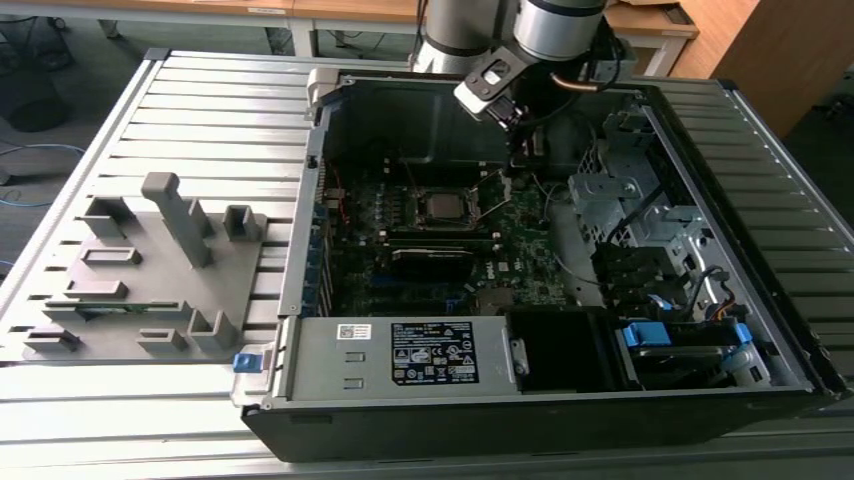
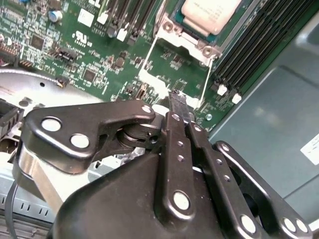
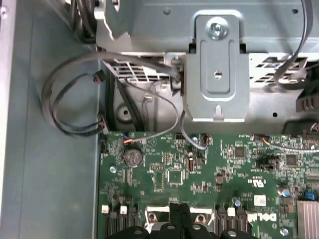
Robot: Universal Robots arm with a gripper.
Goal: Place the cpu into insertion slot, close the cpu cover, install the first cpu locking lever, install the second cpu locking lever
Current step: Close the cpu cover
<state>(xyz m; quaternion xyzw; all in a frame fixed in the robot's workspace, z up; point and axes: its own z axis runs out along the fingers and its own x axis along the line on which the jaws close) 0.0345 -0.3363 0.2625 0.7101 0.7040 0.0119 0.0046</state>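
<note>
Jaws pinched together, black gripper [image 2: 178, 102] near silver-topped square cpu [image 2: 204, 14]; I'd swing the open cpu cover down squarely, avoid slipping.

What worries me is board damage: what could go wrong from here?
The gripper hangs close to the free edge of the raised cpu cover; it might snag or bend the cover. The memory slots run close alongside, so a sideways slip could scrape them.
</note>
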